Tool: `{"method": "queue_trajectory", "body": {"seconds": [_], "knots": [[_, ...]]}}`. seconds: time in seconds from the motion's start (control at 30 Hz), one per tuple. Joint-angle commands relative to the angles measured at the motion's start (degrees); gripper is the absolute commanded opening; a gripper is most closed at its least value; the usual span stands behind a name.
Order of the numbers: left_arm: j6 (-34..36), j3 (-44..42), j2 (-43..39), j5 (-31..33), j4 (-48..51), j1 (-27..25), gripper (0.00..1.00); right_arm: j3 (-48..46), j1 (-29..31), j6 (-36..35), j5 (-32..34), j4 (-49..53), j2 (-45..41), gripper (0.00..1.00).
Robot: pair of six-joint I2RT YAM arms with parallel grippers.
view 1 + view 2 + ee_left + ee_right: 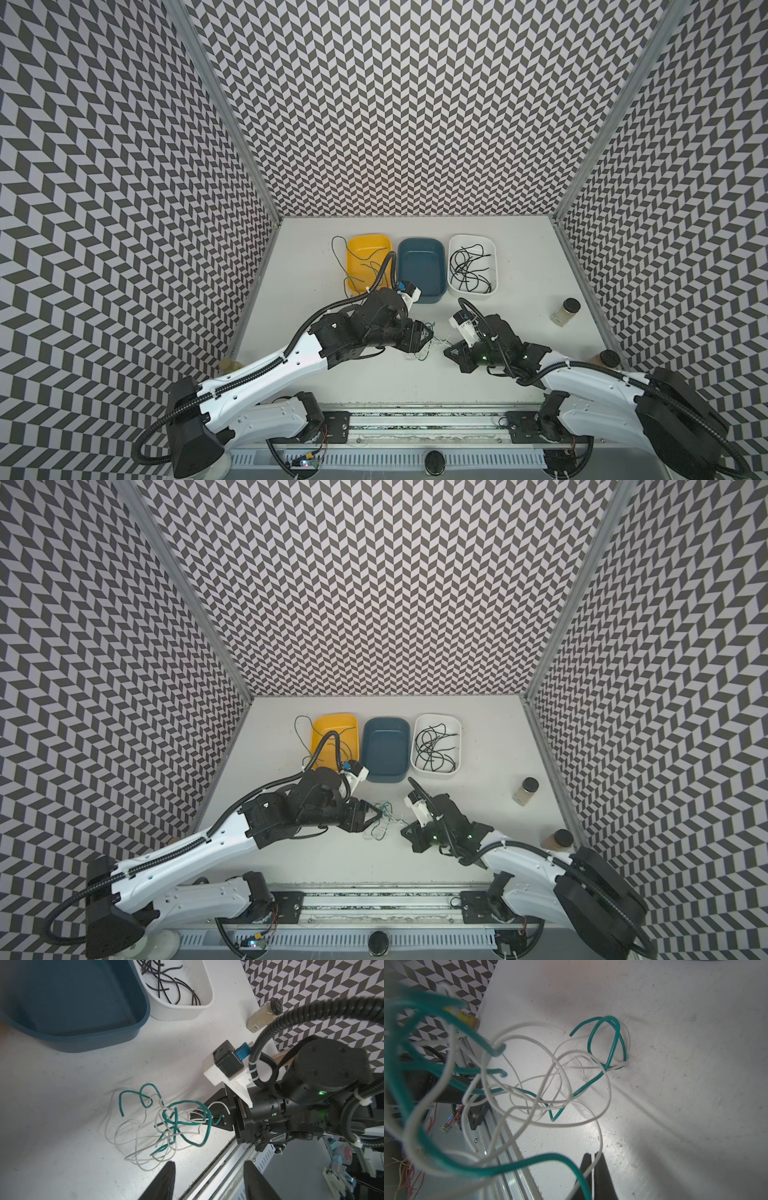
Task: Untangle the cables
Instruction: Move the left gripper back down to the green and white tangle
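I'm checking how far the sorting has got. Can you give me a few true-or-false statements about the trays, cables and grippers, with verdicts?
1. The white tray holds black cables. True.
2. The blue tray holds white cables. False: nothing shows inside it.
3. The right gripper is shut on the tangle of teal and white cables. True.
4. The left gripper is clamped on a black cable. False: its jaws stand open beside the tangle, with nothing between them.
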State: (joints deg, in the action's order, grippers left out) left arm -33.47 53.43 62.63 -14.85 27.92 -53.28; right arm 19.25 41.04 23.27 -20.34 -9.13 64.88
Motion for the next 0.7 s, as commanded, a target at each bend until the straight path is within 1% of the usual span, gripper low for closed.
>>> {"method": "queue_trajectory", "body": {"seconds": [0.0,0.27,0.37,0.43,0.67], "knots": [[1.0,1.8,1.3,2.3,0.9,-0.3,0.51,1.0,0.3,-1.0,-1.0,-2.1,-0.8,0.00],[1.2,2.7,3.9,-0.5,-0.7,-1.6,0.49,1.0,0.3,-1.2,-1.8,-2.3,-0.9,0.00],[1.5,3.1,4.6,0.3,0.4,-1.7,0.38,1.0,0.3,-1.2,-2.2,-2.5,-0.9,0.00],[1.6,3.4,5.0,0.6,0.5,-1.6,0.28,1.0,0.3,-1.2,-2.7,-2.7,-0.7,0.00],[1.5,4.0,8.4,-0.1,-1.0,-1.7,0.03,1.0,0.3,-1.3,-3.7,-2.6,-1.1,0.00]]}}
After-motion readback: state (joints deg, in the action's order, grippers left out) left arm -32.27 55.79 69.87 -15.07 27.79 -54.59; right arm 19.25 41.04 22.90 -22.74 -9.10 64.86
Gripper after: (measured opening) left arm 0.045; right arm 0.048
